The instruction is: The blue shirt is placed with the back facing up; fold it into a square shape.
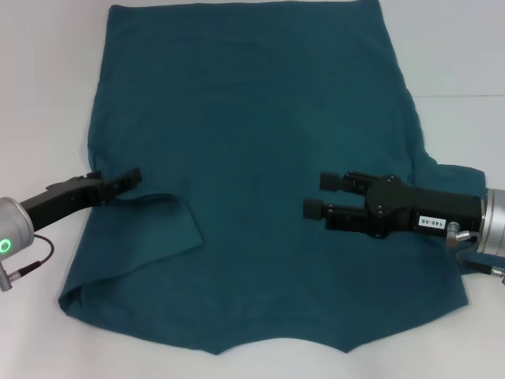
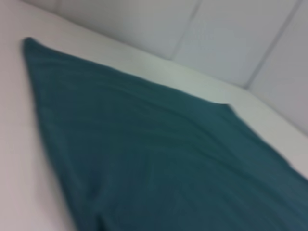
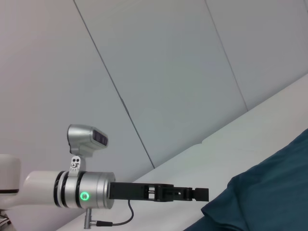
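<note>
**Teal shirt spread flat, one near corner turned in, both arms at its sides**

Teal-blue fabric covers most of the white table [image 1: 47, 95]: the blue shirt [image 1: 252, 142] lies plain side up, its long axis running from the robot's near edge to the far edge, where it ends just inside the head view.

1. Left gripper [image 1: 130, 180] sits at the shirt's left border, roughly midway along its length, pointing inward. Its fingers are open; no cloth is pinched between them. A flap [image 1: 162, 225] of the near-left part lies folded onto the body, its curved edge just beside this claw.

2. Right gripper [image 1: 325, 195] hovers over the right half, well inside the border, pointing toward the centre. Its 2 fingers stand apart with nothing between them.

3. Judgement: the next fold turns on the side edges. The left arm is already at its edge; the right arm has the right border behind its fingertips, toward its wrist, so it would have to draw back outward to reach it.

4. Obstructions: none seen on the cloth. The right sleeve bulges outward beneath the right arm.
</note>
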